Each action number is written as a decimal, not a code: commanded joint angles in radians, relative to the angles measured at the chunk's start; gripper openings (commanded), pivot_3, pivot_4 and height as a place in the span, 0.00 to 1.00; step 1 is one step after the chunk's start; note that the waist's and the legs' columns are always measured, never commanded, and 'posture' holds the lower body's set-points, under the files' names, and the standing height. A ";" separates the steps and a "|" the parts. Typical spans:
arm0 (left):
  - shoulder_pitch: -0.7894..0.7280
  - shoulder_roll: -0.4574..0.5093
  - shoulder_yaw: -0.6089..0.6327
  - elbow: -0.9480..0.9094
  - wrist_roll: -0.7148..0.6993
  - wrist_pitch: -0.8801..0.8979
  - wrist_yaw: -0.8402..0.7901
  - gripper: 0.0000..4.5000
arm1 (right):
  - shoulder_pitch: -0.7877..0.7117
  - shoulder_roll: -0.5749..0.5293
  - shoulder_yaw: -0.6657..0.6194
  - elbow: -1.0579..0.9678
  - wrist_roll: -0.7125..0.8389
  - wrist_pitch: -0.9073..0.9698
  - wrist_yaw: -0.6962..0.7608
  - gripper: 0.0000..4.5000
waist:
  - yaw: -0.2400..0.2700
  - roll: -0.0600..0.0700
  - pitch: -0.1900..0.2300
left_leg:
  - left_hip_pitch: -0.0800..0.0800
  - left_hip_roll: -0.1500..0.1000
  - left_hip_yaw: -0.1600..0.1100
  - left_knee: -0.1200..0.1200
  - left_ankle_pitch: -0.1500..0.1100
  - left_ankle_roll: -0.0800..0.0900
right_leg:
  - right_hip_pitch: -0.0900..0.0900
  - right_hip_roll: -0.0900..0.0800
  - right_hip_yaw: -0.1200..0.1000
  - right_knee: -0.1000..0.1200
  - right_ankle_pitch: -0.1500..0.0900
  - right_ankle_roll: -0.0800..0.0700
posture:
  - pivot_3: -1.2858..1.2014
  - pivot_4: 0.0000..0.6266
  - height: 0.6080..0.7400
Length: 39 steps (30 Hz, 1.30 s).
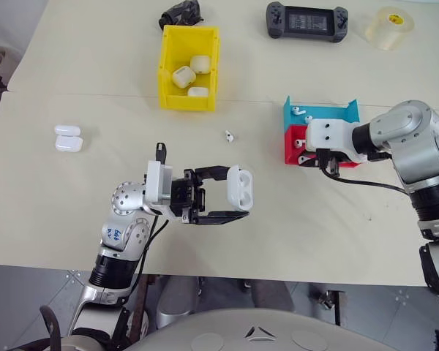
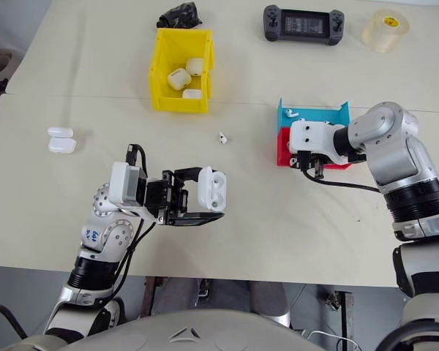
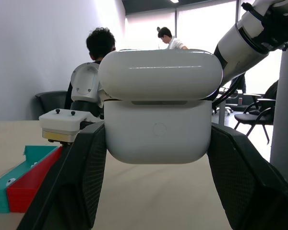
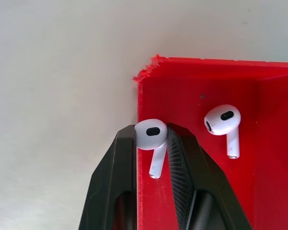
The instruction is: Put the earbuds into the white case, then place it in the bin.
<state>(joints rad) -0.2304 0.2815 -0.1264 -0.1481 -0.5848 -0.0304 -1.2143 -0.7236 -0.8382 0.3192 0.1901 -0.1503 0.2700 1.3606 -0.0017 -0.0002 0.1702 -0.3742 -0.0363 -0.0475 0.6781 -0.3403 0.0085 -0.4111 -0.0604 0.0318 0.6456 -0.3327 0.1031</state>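
Your right end effector was pinched on an earbud at the red tray's corner. Your left end effector was clamped on the white case, lid open above the surface, likely to receive it; the bin stood well apart.

We see a broad cream table carrying a bright yellow plastic bin, small blue tray and red tray, a white case, a loose white earbud, black handheld console, clear tape roll and a crumpled black object.
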 commanded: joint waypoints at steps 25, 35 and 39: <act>-0.055 0.006 0.084 -0.001 -0.103 0.088 -0.030 0.62 | 0.496 0.570 -0.491 -0.731 0.923 0.123 -0.462 0.11 | 0.000 0.000 0.000 | 0.000 0.000 -0.001 0.000 0.000 0.000 | 0.000 0.000 0.000 0.001 0.000 0.000 | 0.52 0.24 1.00; -0.081 -0.004 0.092 -0.015 -0.127 0.128 -0.006 0.62 | 0.572 0.575 -0.358 -0.783 0.889 0.033 -0.468 0.11 | -0.001 0.000 0.000 | 0.000 0.000 -0.001 0.000 0.000 0.000 | 0.000 0.000 0.000 0.001 0.000 0.000 | 0.52 0.24 1.00; -0.085 -0.008 0.087 -0.016 -0.127 0.139 -0.006 0.62 | 0.589 0.580 -0.311 -0.779 0.863 -0.011 -0.468 0.11 | -0.002 0.000 0.000 | 0.000 0.000 -0.001 -0.001 0.000 0.000 | 0.000 0.000 0.000 0.001 0.000 0.000 | 0.52 0.24 1.00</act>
<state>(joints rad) -0.3037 0.2786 -0.0439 -0.1236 -0.6850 0.1075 -1.2233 -0.1346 -0.2617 -0.0027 -0.5502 0.7190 0.2941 0.8917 -0.0036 -0.0003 0.1702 -0.3741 -0.0366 -0.0484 0.6774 -0.3404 0.0086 -0.4110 -0.0601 0.0319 0.6468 -0.3326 0.1034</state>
